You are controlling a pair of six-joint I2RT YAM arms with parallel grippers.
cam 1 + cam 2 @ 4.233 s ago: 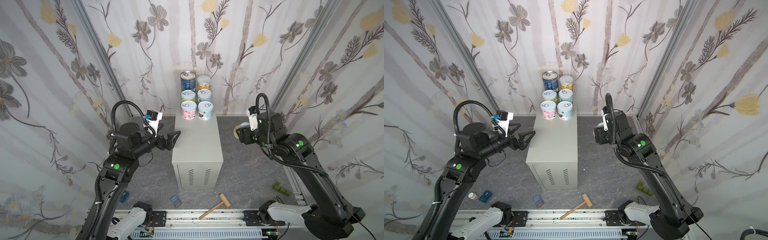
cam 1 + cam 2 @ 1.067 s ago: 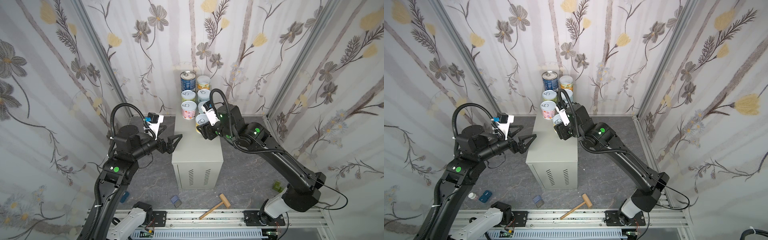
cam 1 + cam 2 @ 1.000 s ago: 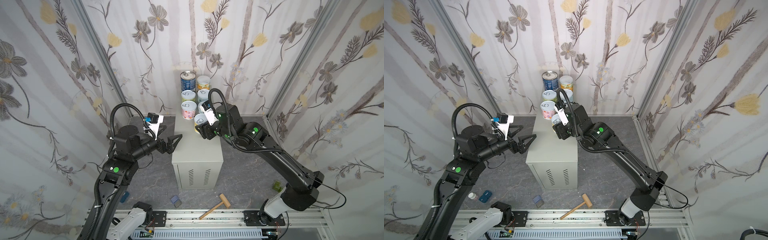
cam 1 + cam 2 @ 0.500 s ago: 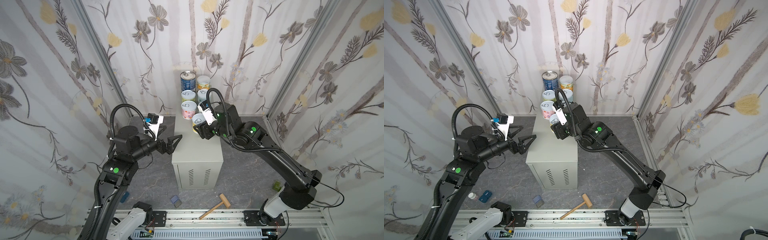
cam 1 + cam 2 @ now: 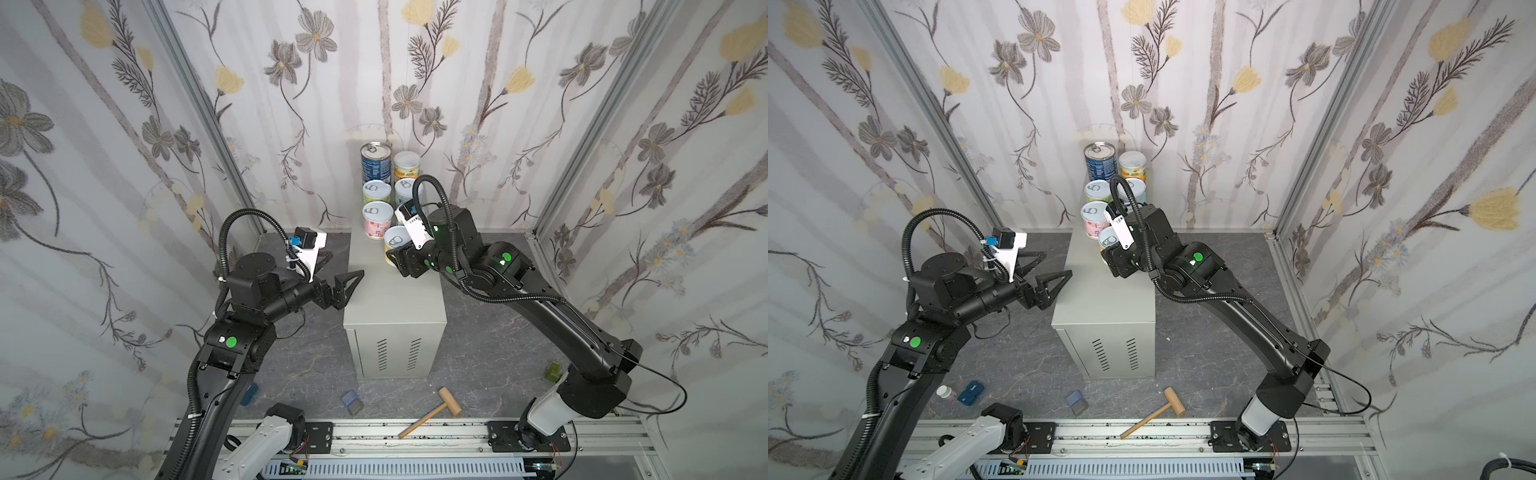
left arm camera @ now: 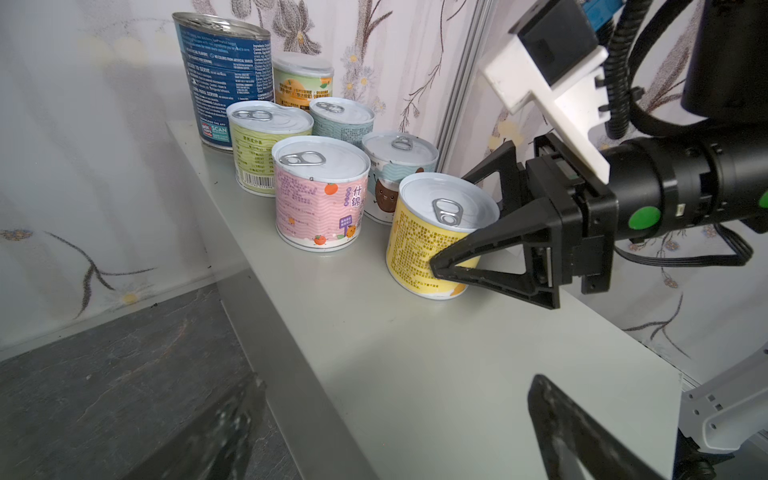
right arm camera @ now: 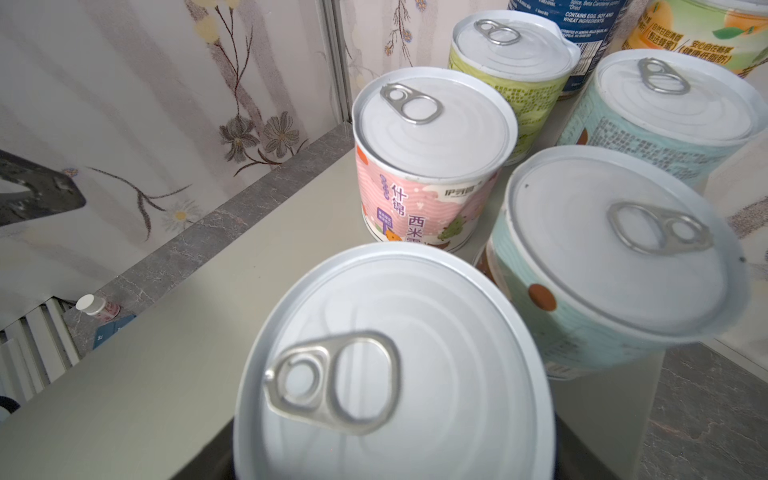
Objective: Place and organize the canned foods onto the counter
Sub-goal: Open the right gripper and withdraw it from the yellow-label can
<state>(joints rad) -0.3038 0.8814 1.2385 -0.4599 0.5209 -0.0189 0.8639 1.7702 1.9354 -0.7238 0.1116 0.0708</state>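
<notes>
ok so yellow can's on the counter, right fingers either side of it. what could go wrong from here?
1. The right gripper straddles the yellow can, near finger seemingly against the label; pulling back before it clears could drag or tip the can on the counter.
2. The pale blue can and pink can stand close by; a sideways nudge could knock them.

Black jointed arms, green dots, ribbed black cables, white wrist-camera mounts.

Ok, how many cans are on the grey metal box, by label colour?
Tall dark-blue metal-topped can: 1
Orange-label white-lidded can: 1
Lime-green-label can: 1
Pale-blue-label cans: 2
Pink-label can: 1
Yellow-label can: 1
Total: 7
</notes>
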